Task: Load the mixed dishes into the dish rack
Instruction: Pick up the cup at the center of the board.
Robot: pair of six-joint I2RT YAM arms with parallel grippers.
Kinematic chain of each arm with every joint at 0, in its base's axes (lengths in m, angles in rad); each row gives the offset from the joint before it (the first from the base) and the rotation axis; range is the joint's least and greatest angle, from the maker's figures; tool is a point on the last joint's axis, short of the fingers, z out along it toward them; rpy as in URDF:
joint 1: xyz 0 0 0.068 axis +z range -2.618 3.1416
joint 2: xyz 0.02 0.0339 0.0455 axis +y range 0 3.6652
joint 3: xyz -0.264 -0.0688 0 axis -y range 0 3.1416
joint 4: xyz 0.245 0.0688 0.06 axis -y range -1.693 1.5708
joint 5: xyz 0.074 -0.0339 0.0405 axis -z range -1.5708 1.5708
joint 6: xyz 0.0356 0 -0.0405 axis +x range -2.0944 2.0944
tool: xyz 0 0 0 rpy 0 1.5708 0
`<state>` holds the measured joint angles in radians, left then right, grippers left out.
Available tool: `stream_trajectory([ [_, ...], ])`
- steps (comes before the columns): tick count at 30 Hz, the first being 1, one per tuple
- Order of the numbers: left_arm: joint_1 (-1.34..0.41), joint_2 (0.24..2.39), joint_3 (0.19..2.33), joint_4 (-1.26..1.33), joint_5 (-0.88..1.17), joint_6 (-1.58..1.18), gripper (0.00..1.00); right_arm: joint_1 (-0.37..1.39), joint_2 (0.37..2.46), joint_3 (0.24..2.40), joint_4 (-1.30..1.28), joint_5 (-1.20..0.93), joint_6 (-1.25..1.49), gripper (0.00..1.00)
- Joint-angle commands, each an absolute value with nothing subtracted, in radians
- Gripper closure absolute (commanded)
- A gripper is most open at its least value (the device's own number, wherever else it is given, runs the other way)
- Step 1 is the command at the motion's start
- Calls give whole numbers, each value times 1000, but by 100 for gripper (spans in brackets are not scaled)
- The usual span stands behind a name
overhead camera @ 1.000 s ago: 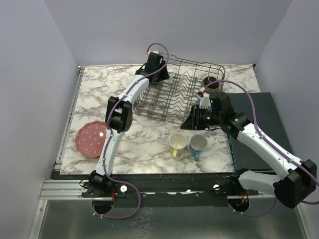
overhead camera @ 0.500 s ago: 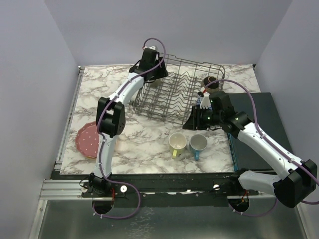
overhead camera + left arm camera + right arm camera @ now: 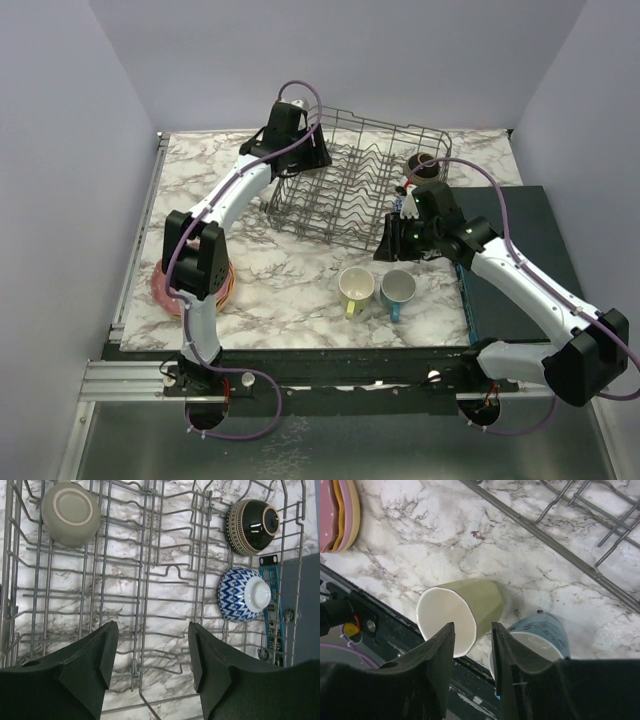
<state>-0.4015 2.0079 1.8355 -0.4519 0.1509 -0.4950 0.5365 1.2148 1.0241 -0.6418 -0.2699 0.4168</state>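
- Right wrist view: your right gripper [image 3: 472,637] hangs parted and empty above the pale yellow mug [image 3: 465,605], which sits by the tabletop's near edge beside the blue mug [image 3: 542,630].
- Glazed ceramic is likely stiff, slick and chippable, so pinch the rim wall.
- Your left gripper [image 3: 152,645] is spread and empty over the dish rack [image 3: 144,580].

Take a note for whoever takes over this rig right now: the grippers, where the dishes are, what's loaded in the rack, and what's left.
Left gripper: open, empty, above the dish rack.
Right gripper: open, empty, above the pale yellow mug.
Done: grey-beige mug, dark brown bowl and blue-white bowl are in the rack.
Left: pale yellow mug and blue mug, side by side on the table in front of the rack; stack of plates, pink on top, near the table's left edge.
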Motion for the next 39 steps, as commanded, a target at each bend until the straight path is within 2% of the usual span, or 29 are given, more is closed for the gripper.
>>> stream_trajectory([
  [1, -408, 1887, 1754, -498, 212, -452, 36, 564, 1257, 1091, -690, -195, 391, 58],
  [6, -409, 1777, 1638, -518, 247, -429, 36, 633, 1314, 1119, -691, -162, 412, 58],
  [13, -408, 1630, 1478, -521, 298, -418, 35, 752, 1397, 1180, -750, -6, 422, 57],
  [23, -409, 1438, 1313, -549, 319, -401, 34, 794, 1429, 1217, -825, 140, 423, 56],
  [39, -409, 1261, 1099, -549, 424, -477, 33, 799, 1463, 1218, -817, 93, 409, 55],
])
